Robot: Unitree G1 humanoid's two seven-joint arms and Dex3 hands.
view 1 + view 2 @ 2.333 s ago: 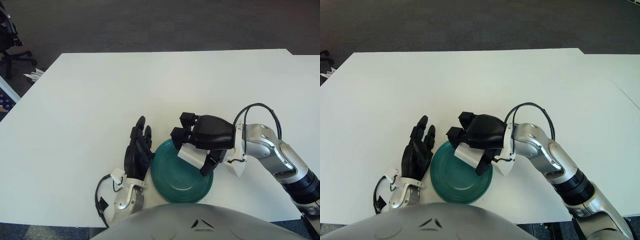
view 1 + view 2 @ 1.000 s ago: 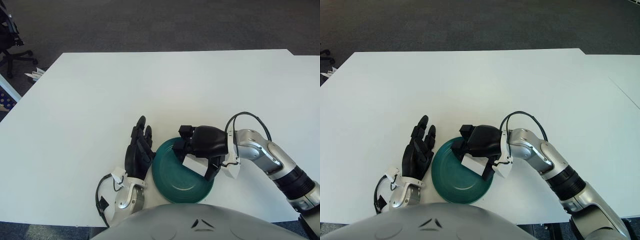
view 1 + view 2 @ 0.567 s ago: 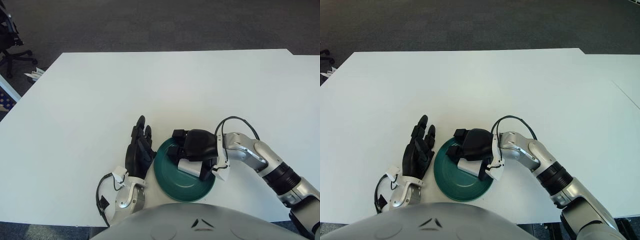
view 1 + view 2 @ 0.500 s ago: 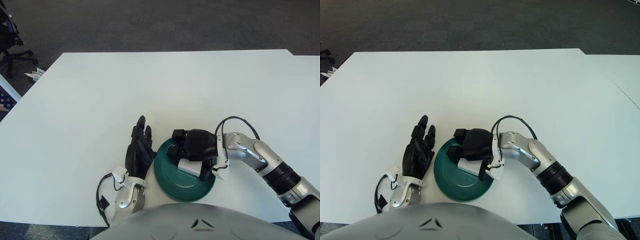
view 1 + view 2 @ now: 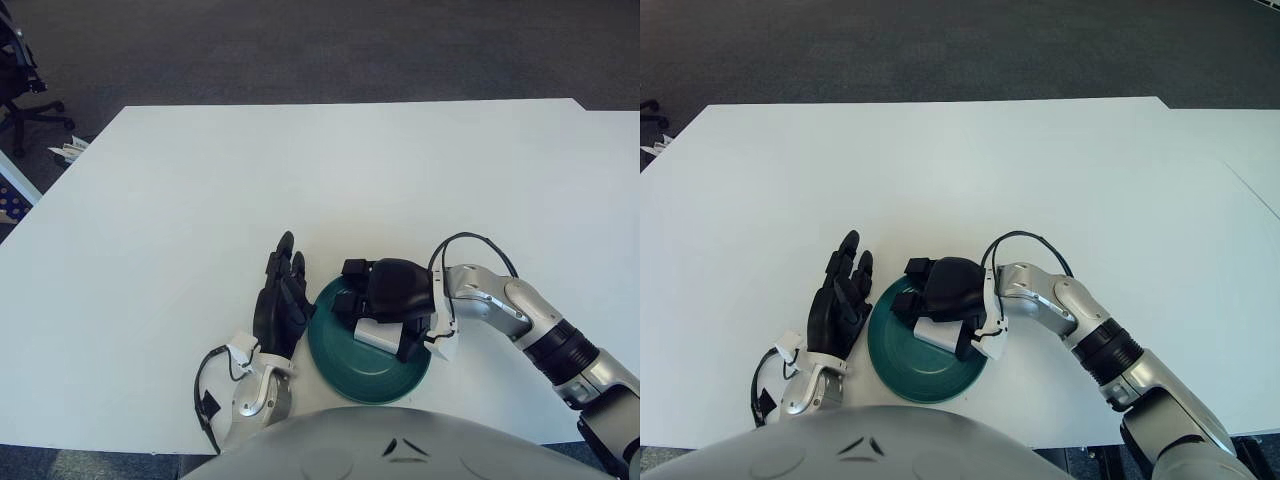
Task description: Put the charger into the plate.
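Note:
A dark green plate (image 5: 352, 368) lies on the white table near its front edge. My right hand (image 5: 385, 300) is low over the plate's right half, fingers curled around a white charger block (image 5: 377, 334) that rests in or just above the plate. The same charger shows in the right eye view (image 5: 933, 334). My left hand (image 5: 280, 302) hovers above the table just left of the plate, fingers spread and holding nothing.
The white table (image 5: 300, 180) stretches far back and to both sides. A black cable loops off my right wrist (image 5: 470, 245). An office chair base (image 5: 20, 100) and dark carpet lie beyond the table's far left corner.
My right hand carried the charger down and left from above the plate's right rim to low over the plate. In the last half second it barely moved. The left hand stayed put.

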